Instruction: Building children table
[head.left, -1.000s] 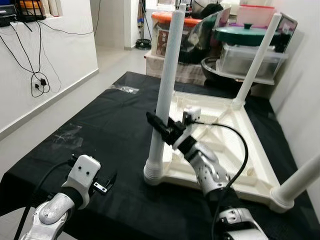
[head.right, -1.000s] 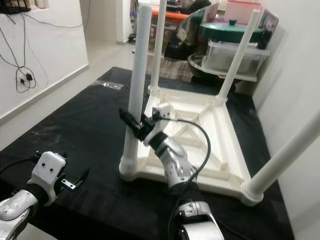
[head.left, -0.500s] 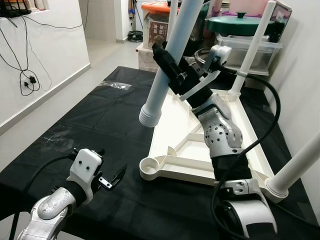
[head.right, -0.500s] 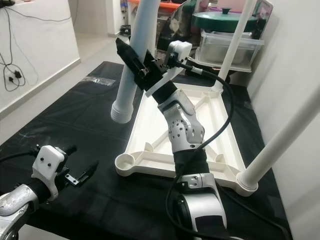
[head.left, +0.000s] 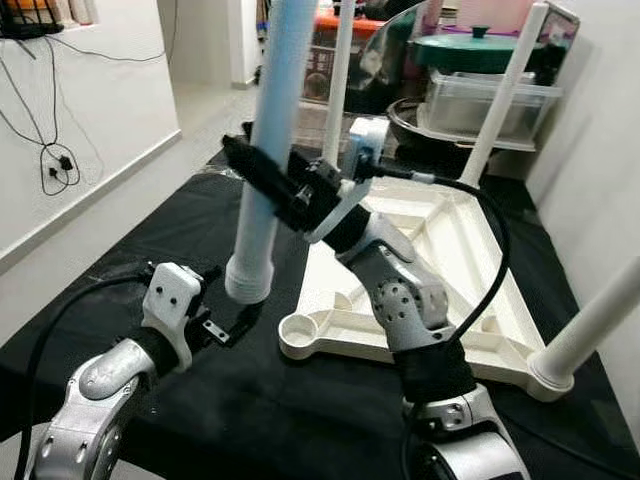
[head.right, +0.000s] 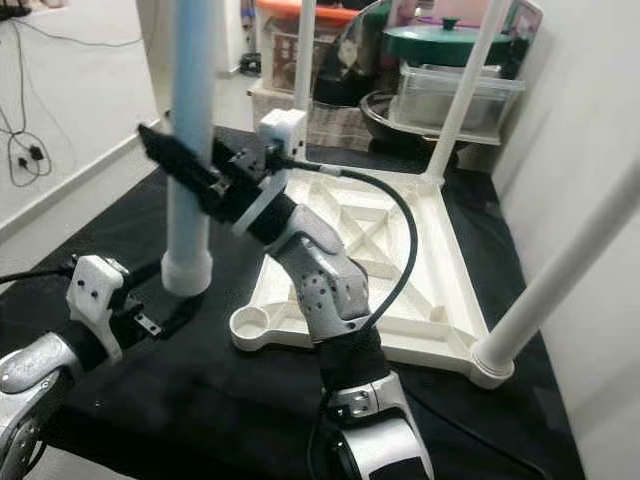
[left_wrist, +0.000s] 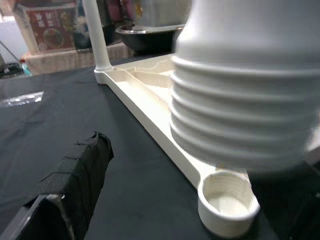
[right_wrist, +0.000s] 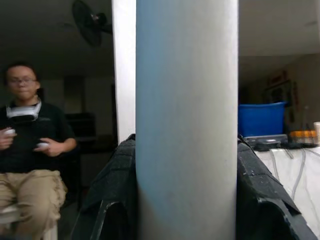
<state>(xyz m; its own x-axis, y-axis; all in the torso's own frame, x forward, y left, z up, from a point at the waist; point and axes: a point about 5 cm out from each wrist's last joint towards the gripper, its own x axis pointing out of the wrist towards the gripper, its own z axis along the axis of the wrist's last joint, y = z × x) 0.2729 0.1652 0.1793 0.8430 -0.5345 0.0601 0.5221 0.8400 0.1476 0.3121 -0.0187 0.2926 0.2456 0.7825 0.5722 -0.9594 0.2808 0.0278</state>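
**Seating the last leg in the empty corner socket**

The right gripper (head.left: 262, 180), at the centre of the left eye frame, has its two black fingers pinched around a white table leg (head.left: 262, 150), which stands close to upright and hangs clear of the black cloth (head.left: 120, 250). The leg's ribbed threaded end (head.left: 248, 278) sits left of the upturned white tabletop (head.left: 440, 270). The empty socket (head.left: 304, 332), at the tabletop's near-left corner, lies just below and to the right of that end in the frame. Three other legs already stand in their corners.

The left gripper (head.left: 233, 325), lower left of the frame, has its fingers spread, with the tips reaching in under the ribbed end; whether they touch it cannot be told.

To do this step well, I judge the leg should shift right until its ribbed end is centred over the socket, be kept vertical, then lowered straight down. A tilted entry would likely cross the threads. The left gripper could steady the lower end or hold the tabletop so it does not slide on the cloth.

A seated person (right_wrist: 27, 145) shows at the left of the right wrist view.
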